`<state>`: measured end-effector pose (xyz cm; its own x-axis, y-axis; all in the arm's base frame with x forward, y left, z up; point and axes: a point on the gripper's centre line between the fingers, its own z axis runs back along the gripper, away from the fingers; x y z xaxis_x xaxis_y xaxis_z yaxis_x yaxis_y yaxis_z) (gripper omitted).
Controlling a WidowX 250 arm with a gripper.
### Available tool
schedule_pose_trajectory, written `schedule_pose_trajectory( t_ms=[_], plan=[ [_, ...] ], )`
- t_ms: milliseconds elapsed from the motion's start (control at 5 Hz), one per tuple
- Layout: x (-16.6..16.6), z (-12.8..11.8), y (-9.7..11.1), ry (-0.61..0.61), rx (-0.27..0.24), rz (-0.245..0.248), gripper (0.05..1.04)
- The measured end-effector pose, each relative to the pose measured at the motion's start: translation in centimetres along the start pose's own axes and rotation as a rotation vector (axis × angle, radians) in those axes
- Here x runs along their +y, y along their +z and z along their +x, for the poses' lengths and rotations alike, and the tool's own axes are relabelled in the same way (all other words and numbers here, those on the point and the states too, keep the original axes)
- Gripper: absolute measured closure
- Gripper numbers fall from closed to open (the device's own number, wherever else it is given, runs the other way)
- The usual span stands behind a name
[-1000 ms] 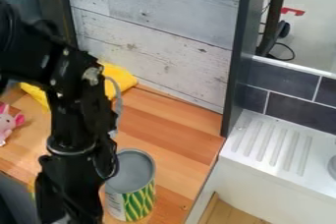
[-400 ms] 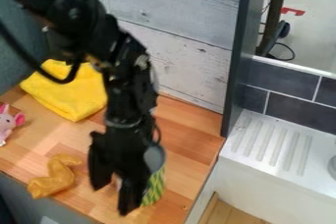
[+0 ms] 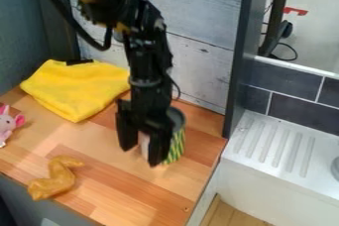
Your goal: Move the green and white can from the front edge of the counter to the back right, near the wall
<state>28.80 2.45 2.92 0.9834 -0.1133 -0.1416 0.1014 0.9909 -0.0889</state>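
Counter (image 3: 116,193): cloth (image 3: 69,91), rear left; plush toy (image 3: 8,125), far left, before the cloth; drumstick (image 3: 54,179), front left; can (image 3: 177,145), toward the right. Sink (image 3: 278,183): right of the counter, past the panel (image 3: 240,54).

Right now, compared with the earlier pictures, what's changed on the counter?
The can has moved toward the back wall, up and to the right in view. The gripper moved that way too, fingers apart; whether they grip the can, I can't tell. The yellow cloth, curled brown item and pink toy look unmoved.
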Motion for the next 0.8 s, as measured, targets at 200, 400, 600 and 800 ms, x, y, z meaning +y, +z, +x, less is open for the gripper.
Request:
schedule_pose_trajectory(
  t_ms=[200, 400, 600, 800],
  plan=[
    [0.7, 2.9, 1.6, 0.0, -0.05, -0.036, 0.083],
    [1.1, 4.2, 3.1, -0.001, -0.098, -0.055, 0.083],
    [1.2, 4.1, 3.4, -0.013, -0.092, -0.05, 0.083],
    [1.3, 1.4, 4.8, 0.005, -0.051, 0.0, 0.083]
  ],
)
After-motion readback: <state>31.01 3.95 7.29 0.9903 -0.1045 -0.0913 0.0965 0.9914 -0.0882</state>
